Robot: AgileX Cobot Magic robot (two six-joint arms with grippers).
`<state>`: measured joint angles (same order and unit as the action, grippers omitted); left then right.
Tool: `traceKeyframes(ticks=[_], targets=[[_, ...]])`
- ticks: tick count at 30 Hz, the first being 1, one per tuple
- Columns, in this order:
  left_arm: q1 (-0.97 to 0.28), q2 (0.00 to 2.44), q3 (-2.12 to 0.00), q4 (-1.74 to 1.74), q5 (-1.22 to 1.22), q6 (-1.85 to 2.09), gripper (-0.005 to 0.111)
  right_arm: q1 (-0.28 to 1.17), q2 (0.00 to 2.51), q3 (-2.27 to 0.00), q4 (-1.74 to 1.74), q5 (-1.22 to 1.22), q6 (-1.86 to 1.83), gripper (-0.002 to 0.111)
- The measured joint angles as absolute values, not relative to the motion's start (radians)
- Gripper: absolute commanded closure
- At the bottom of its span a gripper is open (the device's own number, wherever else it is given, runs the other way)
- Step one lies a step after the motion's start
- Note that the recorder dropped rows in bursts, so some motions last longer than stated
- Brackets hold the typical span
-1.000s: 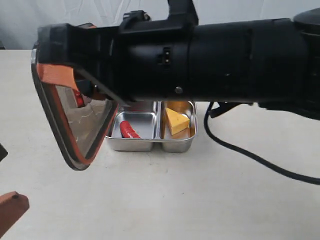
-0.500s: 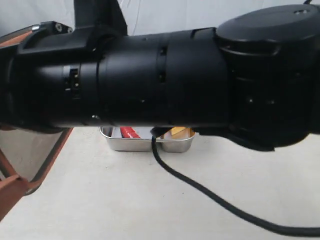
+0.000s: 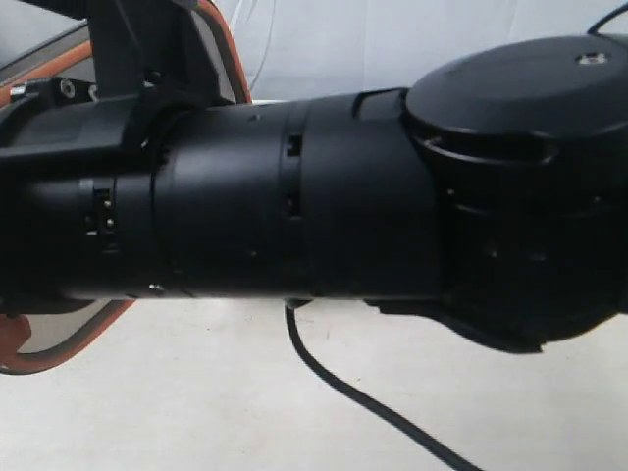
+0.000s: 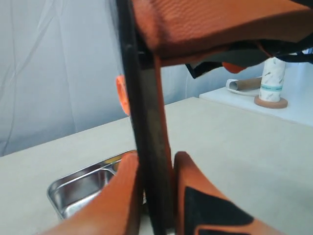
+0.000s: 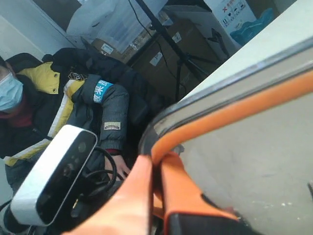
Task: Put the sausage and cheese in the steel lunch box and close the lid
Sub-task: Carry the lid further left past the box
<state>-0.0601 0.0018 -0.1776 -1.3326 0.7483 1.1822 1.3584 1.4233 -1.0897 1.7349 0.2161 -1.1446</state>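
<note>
The dark translucent lid (image 4: 146, 122) with its orange rim stands on edge, and both grippers hold it. My left gripper (image 4: 155, 196) is shut on one edge. My right gripper (image 5: 157, 169) is shut on the orange rim of the lid (image 5: 254, 147). The lid's orange centre valve (image 4: 121, 93) shows beside the edge. Below, on the table, one corner of the steel lunch box (image 4: 83, 186) is visible. In the exterior view only bits of the lid's rim (image 3: 228, 59) show. The sausage and the cheese are hidden.
The black right arm (image 3: 343, 196) fills most of the exterior view, with its cable (image 3: 343, 383) trailing over the table. A paper roll (image 4: 271, 81) stands on a side surface. A masked person (image 5: 19, 98) and a white camera (image 5: 54, 176) are off the table.
The right arm has swung towards the exterior camera, carrying the lid along. The lunch box, sausage and cheese, visible before, are now hidden behind the arm.
</note>
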Motion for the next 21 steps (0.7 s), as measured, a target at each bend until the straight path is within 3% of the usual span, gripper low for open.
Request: traceKeyframes(ticks=[9,17,21], targets=[[-0.060,0.002,-0.178,-1.304,0.750,1.311,0.107,1.355,1.419,-1.090,1.497,0.290,-0.992,0.109],[-0.062,0.002,-0.176,-1.244,0.762,1.366,0.107,1.355,1.369,-1.102,0.948,0.467,-0.430,0.109],[-0.062,0.002,-0.176,-1.254,0.678,1.358,0.107,1.366,1.339,-1.098,0.699,0.673,-0.231,0.109]])
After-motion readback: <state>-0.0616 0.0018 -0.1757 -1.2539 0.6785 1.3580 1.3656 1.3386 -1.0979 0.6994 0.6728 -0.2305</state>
